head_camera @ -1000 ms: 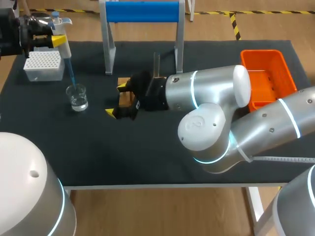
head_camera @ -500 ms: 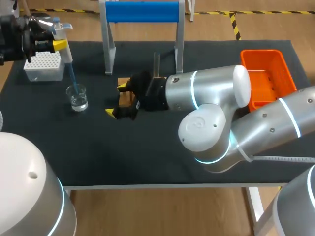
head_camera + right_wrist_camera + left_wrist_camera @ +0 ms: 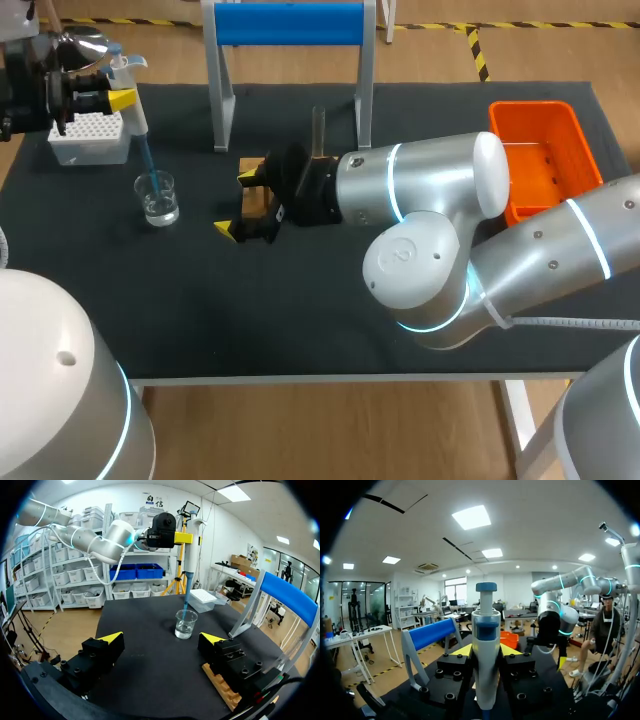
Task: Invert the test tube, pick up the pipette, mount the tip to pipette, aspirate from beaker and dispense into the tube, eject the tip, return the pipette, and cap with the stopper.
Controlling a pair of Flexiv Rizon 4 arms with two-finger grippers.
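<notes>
Black-topped table beneath the right gripper. Pale wooden block right by it, low beside one finger in the right wrist view. Blue-barred grey stand just past the gripper, on that same side. Orange bin well behind the gripper, at the table's edge.

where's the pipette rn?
Head view, far left: the pipette is clamped in the left gripper next to the tip rack. Its blue tip slants down into the beaker.
</notes>
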